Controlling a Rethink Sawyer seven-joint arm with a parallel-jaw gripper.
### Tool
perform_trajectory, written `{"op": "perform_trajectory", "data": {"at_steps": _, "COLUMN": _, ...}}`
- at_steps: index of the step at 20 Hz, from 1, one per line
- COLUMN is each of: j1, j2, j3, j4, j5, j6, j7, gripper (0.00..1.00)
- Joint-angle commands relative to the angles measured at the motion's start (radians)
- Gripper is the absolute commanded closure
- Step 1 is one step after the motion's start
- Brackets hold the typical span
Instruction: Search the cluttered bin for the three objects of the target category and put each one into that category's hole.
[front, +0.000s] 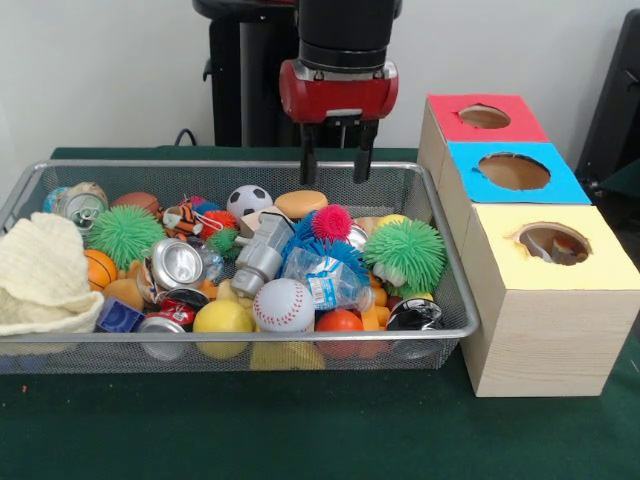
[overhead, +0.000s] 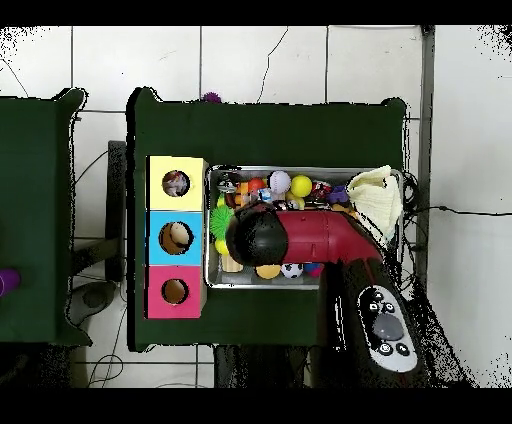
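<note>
The wire basket (front: 455, 330) sits on the green table (front: 300, 430), near the middle, and it is packed full of toys. The robot's gripper (front: 338, 170) hangs over the middle of the basket, and its two black fingers (front: 309, 165) are spread apart with nothing between them. The tips are well above the toys and do not touch any of them. At the far side of the basket lie a tan bun-shaped toy (front: 300, 203) and a little soccer ball (front: 249, 201). A big cream knitted cloth (front: 40, 275) is draped over one end of the basket. In the pile there are two green spiky balls (front: 405, 252), a pink spiky ball (front: 332, 222), a baseball (front: 283, 305), a yellow ball (front: 222, 317), shiny cans (front: 177, 264) and a crinkly plastic bottle (front: 325, 280). The small printed cloth pieces do not show in the pile (they may be under other things, I cannot tell). Three wooden boxes stand in a row just beside the other end of the basket. The yellow-topped box (front: 600, 270) is closest to the table's front edge, and its round hole (front: 553, 243) has something lying inside it. The blue-topped box (front: 560, 185) is in the middle and the red-topped box (front: 445, 120) is farthest back.
</note>
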Motion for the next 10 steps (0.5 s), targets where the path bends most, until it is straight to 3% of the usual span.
{"op": "perform_trajectory", "data": {"at_steps": 1, "j1": 0.041, "j2": -0.029, "j3": -0.109, "j4": 0.075, "j5": -0.019, "j6": 0.101, "j7": 0.187, "gripper": 0.00}}
{"op": "perform_trajectory", "data": {"at_steps": 5, "j1": 0.056, "j2": -0.013, "j3": -0.143, "j4": 0.051, "j5": -0.026, "j6": 0.113, "j7": 0.161, "gripper": 0.00}}
{"op": "perform_trajectory", "data": {"at_steps": 10, "j1": 0.125, "j2": 0.013, "j3": -0.224, "j4": -0.012, "j5": -0.059, "j6": 0.172, "j7": 0.164, "gripper": 0.00}}
